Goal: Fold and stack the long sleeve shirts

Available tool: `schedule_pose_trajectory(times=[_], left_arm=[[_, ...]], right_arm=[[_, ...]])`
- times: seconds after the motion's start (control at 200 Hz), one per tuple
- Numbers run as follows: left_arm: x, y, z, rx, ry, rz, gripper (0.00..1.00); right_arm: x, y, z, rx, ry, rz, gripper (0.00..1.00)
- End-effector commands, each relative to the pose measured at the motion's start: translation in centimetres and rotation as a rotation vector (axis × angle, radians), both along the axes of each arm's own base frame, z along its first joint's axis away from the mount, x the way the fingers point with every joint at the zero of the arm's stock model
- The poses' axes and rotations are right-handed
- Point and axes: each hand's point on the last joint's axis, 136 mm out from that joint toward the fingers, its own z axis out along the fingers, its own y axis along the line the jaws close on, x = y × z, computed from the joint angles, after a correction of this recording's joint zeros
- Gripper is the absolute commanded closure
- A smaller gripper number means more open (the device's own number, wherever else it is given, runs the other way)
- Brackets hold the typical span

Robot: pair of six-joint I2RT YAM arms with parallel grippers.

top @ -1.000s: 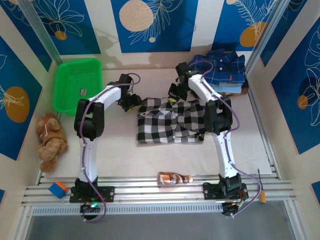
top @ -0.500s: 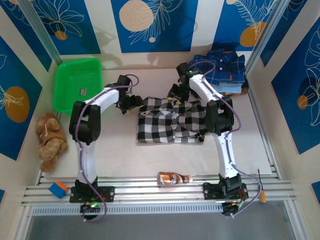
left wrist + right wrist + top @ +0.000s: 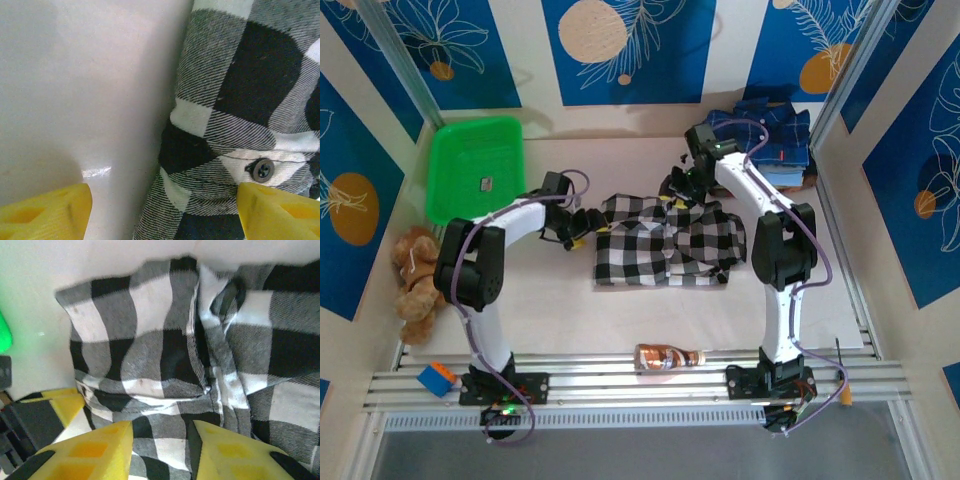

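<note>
**Operator:** What has moved?

**Spotter:** Your left arm's elbow has swung outward, away from the shirt (image 3: 660, 245). Your left gripper (image 3: 580, 224) has slid from the shirt's far left corner down along its left edge. Your right arm's elbow has swung out to the shirt's right, and your right gripper (image 3: 673, 192) stays at the shirt's far edge.

**Operator:** And the jaws?

**Spotter:** Your left jaws are released and spread wide. One finger hangs over bare table (image 3: 75, 100) beside the shirt's rolled edge, the other over the cloth next to a dark button (image 3: 263, 170). Your right jaws stand a little apart well above the checked cloth, with nothing pinched between them.

**Operator:** Where is everything?

**Spotter:** The shirt lies partly folded on the table, between your two grippers. The stack (image 3: 765, 135), navy on top, sits beyond the shirt's far right corner. The basket (image 3: 445, 190) is off the shirt's far left, and the plush toy (image 3: 420, 280) is well to its left. A bottle (image 3: 668, 356) lies on the shirt's near side, its label too small to read. The small tag in the basket is also too small to read.
</note>
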Motion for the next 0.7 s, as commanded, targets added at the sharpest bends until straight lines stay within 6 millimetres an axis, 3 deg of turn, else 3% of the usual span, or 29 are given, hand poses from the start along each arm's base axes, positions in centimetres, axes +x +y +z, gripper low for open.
schedule_pose_trajectory(times=[0.0,0.26,0.445,0.57,0.695], left_arm=[[1.4,-1.5,1.1,-0.079,-0.051,0.004,0.24],[2.0,-3.8,0.9,-0.121,-0.043,-0.015,0.26],[1.4,-4.2,-0.3,-0.09,-0.002,-0.024,0.3],[1.6,-4.8,-0.4,-0.082,0.003,-0.037,0.4],[1.9,-4.3,-0.2,-0.037,0.0,-0.034,0.59]], right_arm=[[-1.8,1.9,-0.9,0.081,0.047,0.057,0.71],[-3.5,1.8,-5.0,0.065,0.151,0.053,0.78],[-3.6,1.6,-6.0,0.059,0.17,0.044,0.81],[-3.9,1.1,-7.0,0.046,0.195,0.031,0.84],[-3.8,1.1,-8.3,0.055,0.222,0.01,0.86]])
